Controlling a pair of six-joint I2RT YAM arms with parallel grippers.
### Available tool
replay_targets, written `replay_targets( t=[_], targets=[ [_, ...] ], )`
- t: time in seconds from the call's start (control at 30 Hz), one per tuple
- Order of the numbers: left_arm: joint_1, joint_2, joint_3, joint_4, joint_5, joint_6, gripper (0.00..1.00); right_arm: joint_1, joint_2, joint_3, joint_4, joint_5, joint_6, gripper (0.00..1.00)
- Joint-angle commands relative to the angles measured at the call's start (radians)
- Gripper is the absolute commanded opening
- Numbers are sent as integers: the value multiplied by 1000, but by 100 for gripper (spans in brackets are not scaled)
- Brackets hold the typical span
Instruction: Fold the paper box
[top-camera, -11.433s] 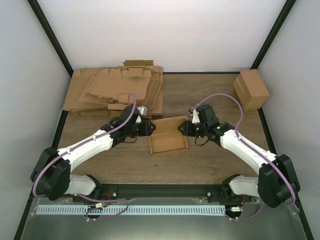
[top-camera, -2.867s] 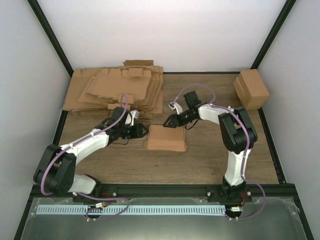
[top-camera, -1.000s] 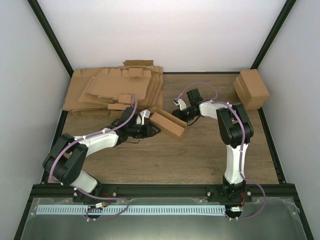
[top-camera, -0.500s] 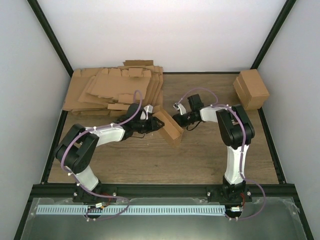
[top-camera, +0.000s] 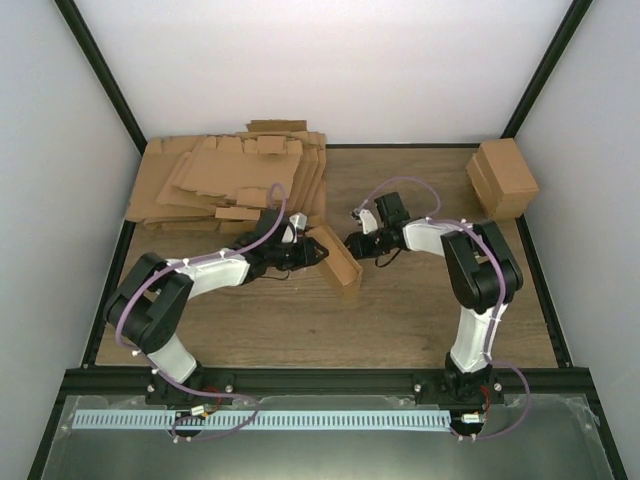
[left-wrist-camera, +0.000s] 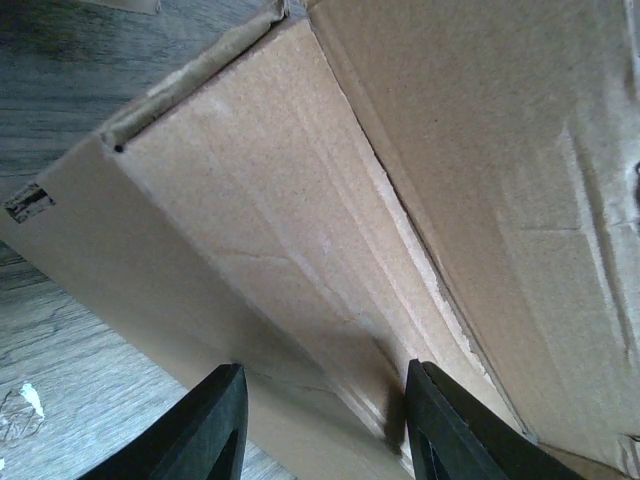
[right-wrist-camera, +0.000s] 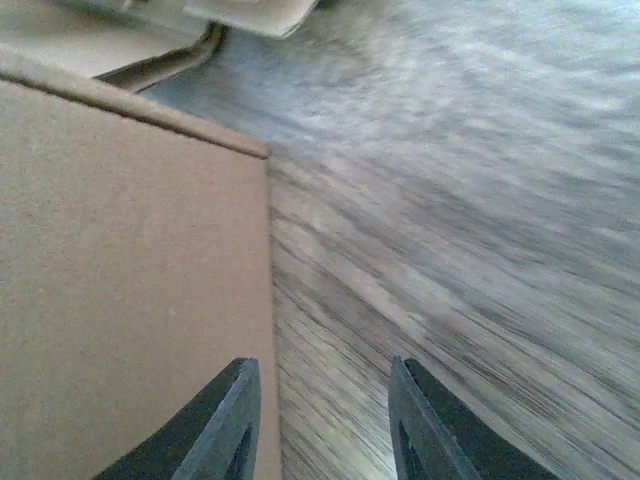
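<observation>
Resting near the middle of the bench (top-camera: 420, 320), just in front of the pile of flat sheets (top-camera: 230, 180), the paper box (top-camera: 338, 264) stands tipped on one edge between the two arms. It looks light, thin-walled and springy at its creases, so it would likely dent under a hard pinch and slide on the wood. A folded edge or corner seems the safest hold. The left gripper (top-camera: 316, 252) sits close against its side, spread and clamping nothing. The right gripper (top-camera: 352, 244) is likewise spread beside the box's edge.
</observation>
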Motion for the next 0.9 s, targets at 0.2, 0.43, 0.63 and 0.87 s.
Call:
replay_targets(
  t=[0.2, 0.43, 0.63, 0.87],
  targets=[
    [-8, -34, 4, -93, -53, 50, 46, -23, -305, -45, -80, 287, 45, 47],
    [-8, -27, 6, -85, -54, 53, 46, 77, -505, -119, -88, 282, 34, 80],
    [-8, -7, 10, -70, -39, 53, 46, 200, -597, -209, -80, 334, -11, 91],
    [-8, 0, 17, -57, -23, 53, 46, 317, -527, -192, -165, 523, -17, 84]
  ],
)
